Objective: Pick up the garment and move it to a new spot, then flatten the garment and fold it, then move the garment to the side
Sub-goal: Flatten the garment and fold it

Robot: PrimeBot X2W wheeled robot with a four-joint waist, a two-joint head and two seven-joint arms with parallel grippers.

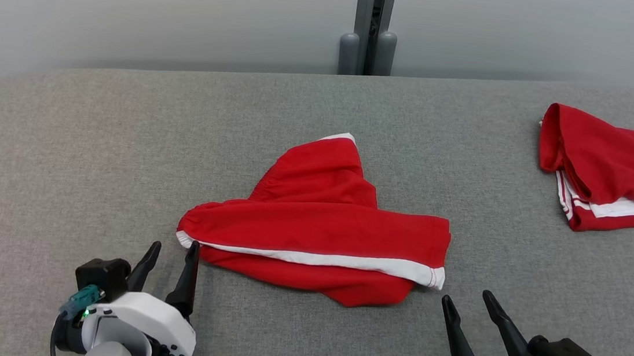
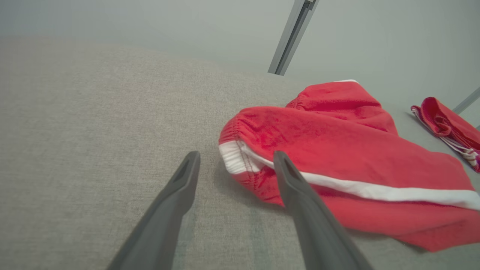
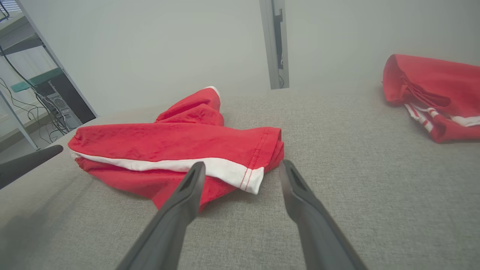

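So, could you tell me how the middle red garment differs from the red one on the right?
The middle garment lies rumpled, one part sticking out behind; the right-hand garment looks folded compactly. The middle garment is plain with a white band; the right-hand garment bears dark numerals. Both are red with white trim.

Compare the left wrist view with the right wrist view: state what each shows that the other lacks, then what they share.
Left wrist view, unlike the right: the puckered waistband end of the red shorts, facing the open left gripper. Right wrist view, unlike the left: the white-trimmed hem corner, facing the open right gripper, plus shelving with cables at far left. Shared: the shorts, the second red garment, the grey table and the wall post.
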